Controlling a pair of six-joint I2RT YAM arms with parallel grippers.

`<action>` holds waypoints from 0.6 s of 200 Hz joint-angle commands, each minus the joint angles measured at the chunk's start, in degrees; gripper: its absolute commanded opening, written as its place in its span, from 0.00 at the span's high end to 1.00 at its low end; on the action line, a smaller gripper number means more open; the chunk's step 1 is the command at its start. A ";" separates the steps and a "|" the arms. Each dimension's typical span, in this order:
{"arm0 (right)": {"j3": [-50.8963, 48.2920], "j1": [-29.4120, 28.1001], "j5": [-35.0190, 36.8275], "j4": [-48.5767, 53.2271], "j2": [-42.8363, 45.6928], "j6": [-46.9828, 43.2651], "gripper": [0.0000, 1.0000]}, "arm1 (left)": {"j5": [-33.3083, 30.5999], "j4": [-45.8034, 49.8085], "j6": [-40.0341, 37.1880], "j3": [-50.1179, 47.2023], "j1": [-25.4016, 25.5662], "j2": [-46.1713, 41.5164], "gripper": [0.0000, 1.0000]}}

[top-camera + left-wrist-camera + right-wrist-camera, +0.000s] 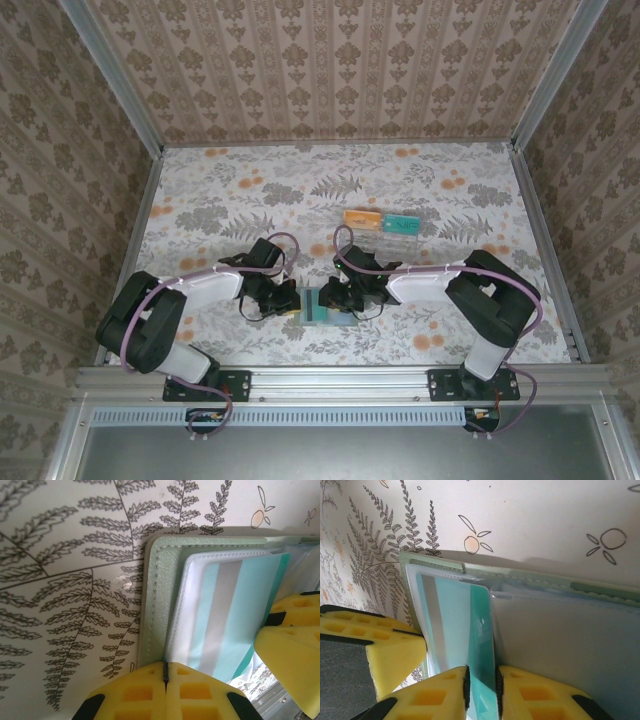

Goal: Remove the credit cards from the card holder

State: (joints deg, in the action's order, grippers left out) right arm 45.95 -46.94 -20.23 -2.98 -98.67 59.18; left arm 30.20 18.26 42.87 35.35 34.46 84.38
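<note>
The card holder (322, 308) lies open between both grippers near the table's front edge. Its grey-green cover (160, 580) and blue-grey inner panel (570, 640) show in the wrist views. My left gripper (166, 672) is shut on the lower edge of the cover and clear sleeve. My right gripper (481, 680) is closing on a teal-green credit card (482, 630) standing in the wallet's fold. Beside it a pale teal face with a grey stripe (225, 615) sits in the sleeve. A tan-orange card (362, 216) and a teal card (403, 225) lie at the back.
A clear plastic compartment tray (385, 240) stands just behind the right arm, with the two loose cards on its far side. Wallpapered walls and metal rails close in the floral table on three sides. The two grippers' yellow fingers (295, 645) sit close together.
</note>
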 commanded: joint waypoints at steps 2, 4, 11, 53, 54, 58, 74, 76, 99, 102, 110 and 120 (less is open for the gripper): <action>-1.20 0.31 -0.47 -0.37 -1.46 0.97 0.84 | -1.59 2.61 -1.12 -0.04 0.26 1.58 0.97; -1.26 0.32 -0.48 -0.38 -1.38 0.95 0.85 | -1.55 2.65 -1.17 0.04 0.21 1.51 0.97; -1.54 0.33 -0.31 -0.37 -1.11 0.96 0.89 | -1.61 2.68 -1.13 0.07 0.25 1.55 0.97; -3.69 1.30 2.07 1.80 2.47 1.01 1.00 | -1.80 3.15 -1.48 0.33 0.17 1.75 0.97; -3.77 1.31 2.10 1.87 2.58 0.98 1.00 | -1.80 3.12 -1.48 0.33 0.17 1.71 0.97; -3.96 1.42 2.24 2.07 3.05 0.98 1.00 | -1.85 3.16 -1.49 0.33 0.17 1.72 0.97; -4.76 2.01 2.84 3.46 5.12 0.38 1.00 | -1.89 3.31 -1.58 0.35 0.04 1.75 0.97; -4.85 2.09 2.96 3.67 5.35 0.27 1.00 | -1.94 3.30 -1.61 0.40 0.05 1.73 0.97; -5.59 2.88 3.94 7.25 8.77 -1.77 1.00 | -1.89 3.45 -1.67 0.42 -0.05 1.72 0.97; -5.61 3.03 4.03 7.78 9.19 -2.10 1.00 | -1.95 3.45 -1.66 0.46 -0.01 1.68 0.97; -5.79 3.32 4.20 9.01 10.48 -2.97 1.00 | -1.85 3.66 -1.79 0.58 -0.07 1.66 0.97; -5.80 3.66 4.61 10.60 11.98 -3.95 1.00 | -1.81 3.85 -1.84 0.76 -0.09 1.49 0.97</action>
State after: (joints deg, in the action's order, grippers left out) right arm 41.06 -44.14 -18.31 0.91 -90.65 58.48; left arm 30.17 18.92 42.41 35.77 34.41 84.66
